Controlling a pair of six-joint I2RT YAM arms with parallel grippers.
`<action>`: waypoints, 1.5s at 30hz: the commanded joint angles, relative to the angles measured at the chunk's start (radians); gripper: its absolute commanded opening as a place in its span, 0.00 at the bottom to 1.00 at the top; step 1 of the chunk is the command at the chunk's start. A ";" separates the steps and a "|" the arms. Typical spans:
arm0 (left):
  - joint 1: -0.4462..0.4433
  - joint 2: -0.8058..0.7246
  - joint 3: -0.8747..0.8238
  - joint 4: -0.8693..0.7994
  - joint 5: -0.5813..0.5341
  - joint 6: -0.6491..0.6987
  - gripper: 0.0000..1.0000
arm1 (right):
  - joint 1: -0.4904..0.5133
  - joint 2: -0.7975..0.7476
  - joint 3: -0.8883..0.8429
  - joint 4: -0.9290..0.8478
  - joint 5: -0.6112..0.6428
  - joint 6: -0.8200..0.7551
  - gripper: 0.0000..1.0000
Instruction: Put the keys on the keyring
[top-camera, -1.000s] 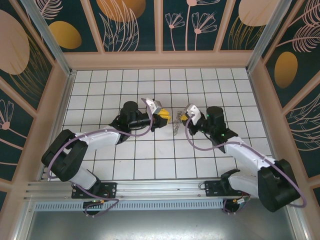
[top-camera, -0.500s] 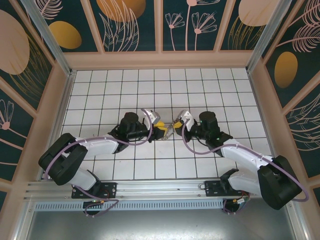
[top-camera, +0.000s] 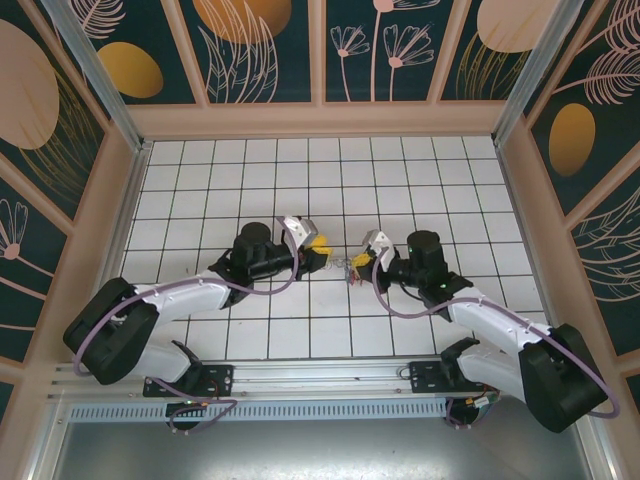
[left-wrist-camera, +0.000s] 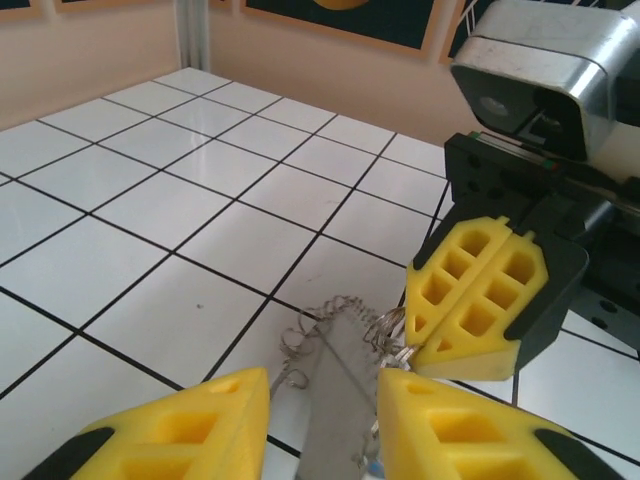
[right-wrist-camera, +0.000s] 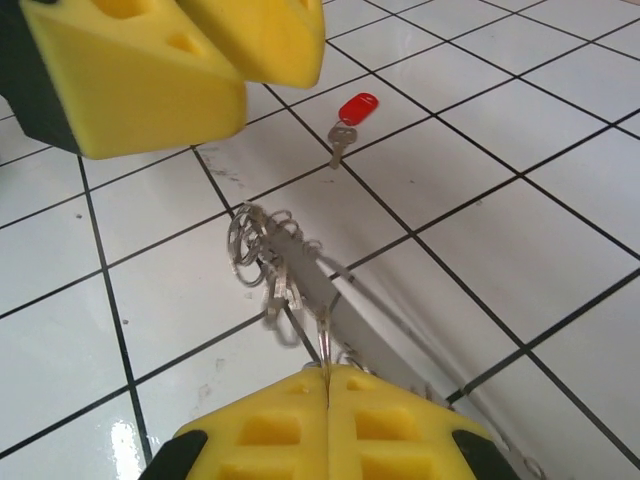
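The keyring (right-wrist-camera: 268, 262), a grey loop fringed with small silvery rings, stands up off the white tiles. My right gripper (right-wrist-camera: 328, 372) is shut on its wire at the near side. In the left wrist view the same right gripper (left-wrist-camera: 420, 340) pinches the fringe of the keyring (left-wrist-camera: 335, 345). There my left gripper (left-wrist-camera: 322, 382) is open, one yellow finger on each side of the grey band, not touching it. One of the keys (right-wrist-camera: 350, 112), red-headed with a short silvery blade, lies flat on a tile beyond the ring. From above, the left gripper (top-camera: 319, 245) and right gripper (top-camera: 367, 258) face each other.
Both arms reach in from the near rail (top-camera: 320, 372) and meet at the middle of the tiled floor (top-camera: 300, 170). Beige walls (top-camera: 320, 120) close the floor at the back and sides. The left gripper's yellow fingers (right-wrist-camera: 150, 70) hang well above the tiles.
Both grippers came toward the near side and met over the keyring half a second ago. They have since drawn slightly apart, the left one moving back to the left.
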 joint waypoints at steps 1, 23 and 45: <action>-0.002 0.027 0.048 -0.054 0.022 0.044 0.35 | -0.008 -0.007 -0.017 0.081 -0.057 -0.031 0.00; -0.005 0.243 0.342 -0.519 0.189 0.396 0.35 | -0.057 -0.059 -0.044 0.054 -0.055 -0.140 0.00; 0.004 0.292 0.363 -0.322 0.301 0.336 0.31 | -0.178 0.031 -0.111 0.416 -0.283 -0.041 0.00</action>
